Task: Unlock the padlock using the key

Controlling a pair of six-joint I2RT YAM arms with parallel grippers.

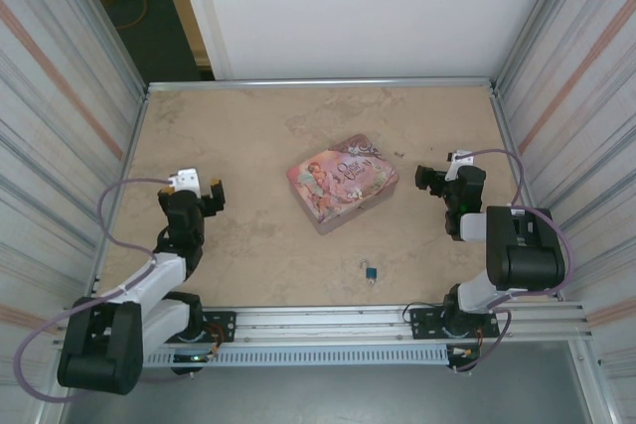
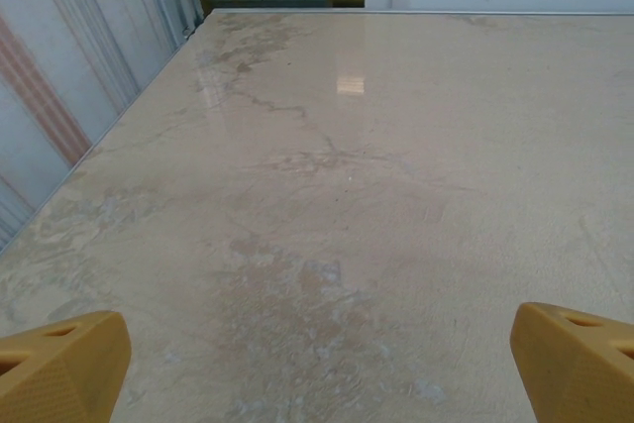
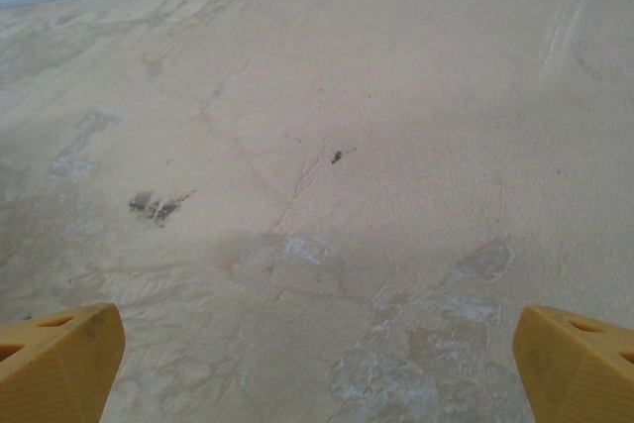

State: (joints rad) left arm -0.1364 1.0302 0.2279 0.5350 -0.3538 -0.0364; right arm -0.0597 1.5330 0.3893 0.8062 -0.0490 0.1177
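The right end effector (image 1: 442,172) is hanging just right of the tin (image 1: 343,182), its yellow fingers (image 3: 575,364) spread wide and gripping nothing. The left end effector (image 1: 199,186) is hanging well off to the tin's left, fingers (image 2: 59,364) equally far apart and empty. Both are pointing away from the arm bases, so their wrist cameras are looking out over bare tabletop (image 1: 248,116).

Nearest the bases, the padlock (image 1: 371,272) is lying flat on the near side of the tin, a little right of the tin's middle and well apart from it. Its blue body seems to be sitting toward the bases with the shackle pointing back at the tin, so its long axis is probably running near to far, though it is too small to be sure. The key is too tiny to pick out, and I cannot tell where it is lying.

Since the padlock is sitting on the tin's near-right side, the right end effector is the closer one. It would be pulling back toward the bases and swinging inward to reach it, whereas the left would be crossing the whole near side of the tin.

Farther out, the pink tin is lying skewed between the two end effectors, touching neither. Beyond the tin, bare tabletop is running to the far edge.
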